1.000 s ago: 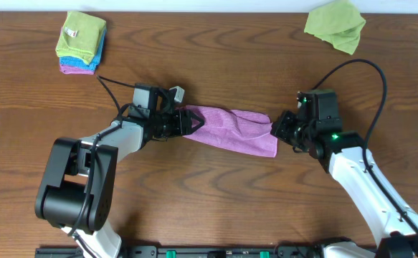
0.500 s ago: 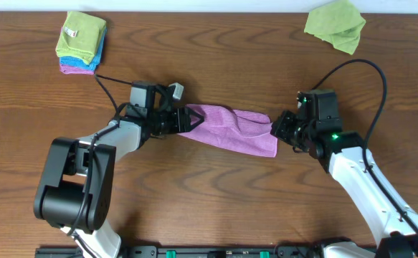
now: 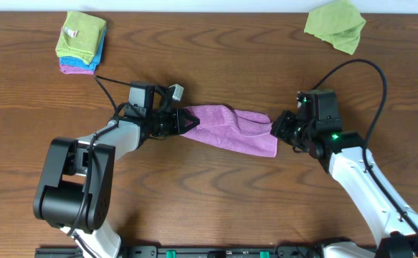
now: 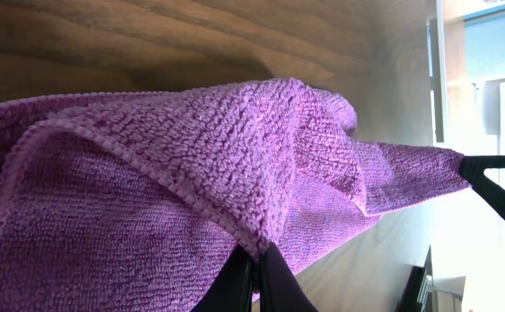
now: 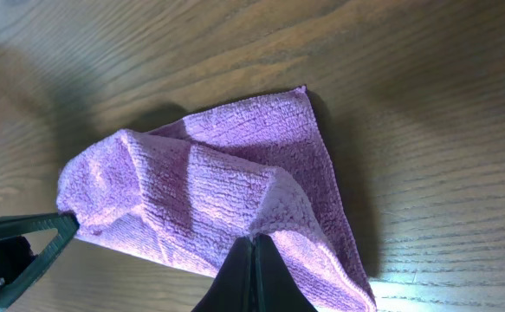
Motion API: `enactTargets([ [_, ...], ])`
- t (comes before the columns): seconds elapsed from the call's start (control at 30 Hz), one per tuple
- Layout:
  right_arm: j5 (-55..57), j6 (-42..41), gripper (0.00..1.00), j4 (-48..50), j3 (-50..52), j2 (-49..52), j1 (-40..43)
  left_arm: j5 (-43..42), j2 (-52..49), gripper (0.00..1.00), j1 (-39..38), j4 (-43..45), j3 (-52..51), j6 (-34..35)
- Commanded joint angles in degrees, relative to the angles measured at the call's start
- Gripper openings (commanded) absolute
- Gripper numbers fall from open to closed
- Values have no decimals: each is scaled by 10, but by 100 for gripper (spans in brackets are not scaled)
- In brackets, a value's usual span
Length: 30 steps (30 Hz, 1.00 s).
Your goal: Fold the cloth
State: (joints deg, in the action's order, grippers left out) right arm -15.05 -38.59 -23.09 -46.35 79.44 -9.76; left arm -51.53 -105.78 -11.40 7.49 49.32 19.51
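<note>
Left gripper [image 3: 189,120], right gripper [image 3: 275,131] clamp cloth [image 3: 234,129]; only overhead shows towel stack [image 3: 81,41]

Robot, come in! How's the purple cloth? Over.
Left gripper shut on purple cloth. Right gripper shut on other end. Green cloth, folded stack far off.

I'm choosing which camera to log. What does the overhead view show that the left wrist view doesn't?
Overhead only: the stack of folded cloths and the crumpled green cloth. Left wrist only: the weave and hem of the purple cloth up close, pinched in shut jaws. Both: that cloth, held at both ends.
</note>
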Motion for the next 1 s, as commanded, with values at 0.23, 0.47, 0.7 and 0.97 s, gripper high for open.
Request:
enactTargets([
  [0.23,-35,2,2,-12,-8,0,3,-20,3,5,47,-30,7,-7],
  [0.47,-37,20,2,-51,-8,0,3,-62,15,6,109,-61,7,-19],
  [0.7,-31,23,2,-63,-8,0,-39,-73,15,6,110,-75,7,-32],
  [0.97,9,22,2,-63,-8,0,-76,-127,18,6,137,-77,7,-32],
])
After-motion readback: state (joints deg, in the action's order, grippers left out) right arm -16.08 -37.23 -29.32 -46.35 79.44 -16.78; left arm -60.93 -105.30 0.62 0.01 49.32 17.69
